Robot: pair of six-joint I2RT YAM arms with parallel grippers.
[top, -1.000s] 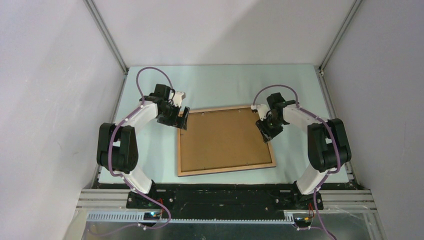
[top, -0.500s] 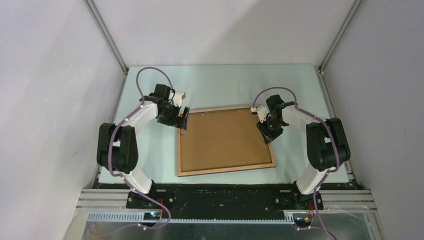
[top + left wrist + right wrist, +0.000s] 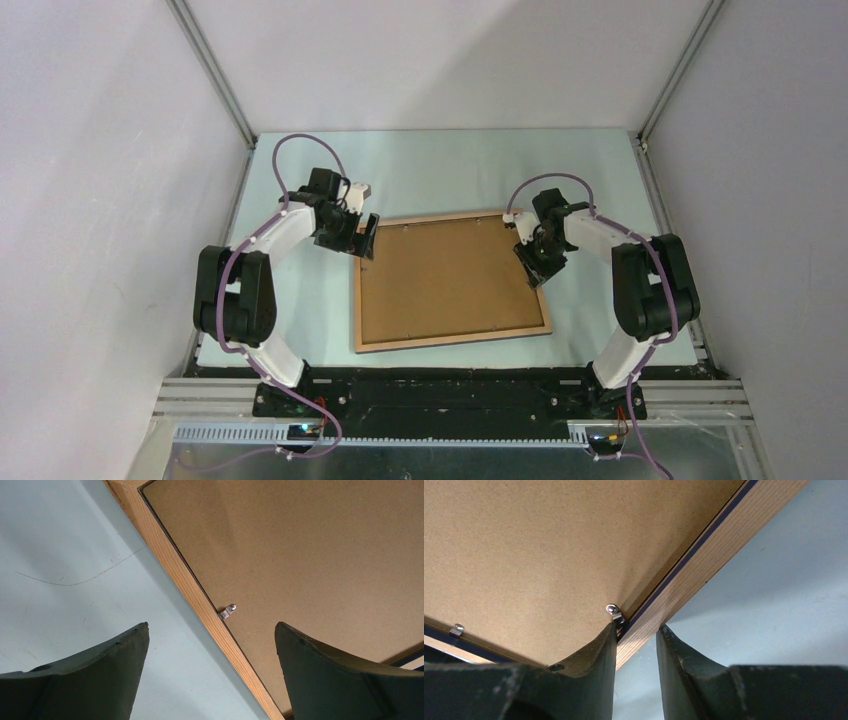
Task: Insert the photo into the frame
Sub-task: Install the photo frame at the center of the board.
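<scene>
Wood-coloured rails mark where the task's thing lies: the light-wood rectangular picture frame (image 3: 452, 339) sits flat on the pale green worktop (image 3: 440, 170) between my two arms. Its long axis runs left to right, and a plain brown backing board (image 3: 445, 280) fills its opening. I cannot see the photo in any view, so I cannot say whether it lies under that board.

My right claw (image 3: 540, 272) is the one engaged, low over the right short rail, which runs between its fingers. In the right wrist view one finger comes down on the board side, right at a small silver metal tab (image 3: 612, 609), and the other on the worktop side. The gap between them is narrow, but I cannot tell whether they pinch the rail or only straddle it. My left claw (image 3: 367, 238) hangs above the left short rail near the far corner, spread fully wide and holding nothing.

I judge the coming move turns on that tab sitting just ahead of my inner right fingertip.

From above I get the frame's whole outline and both arms. The wrist views show the tabs, a second tab (image 3: 457, 629), the left rail's clip (image 3: 229, 609), and a dark blue strip inside the right rail.
</scene>
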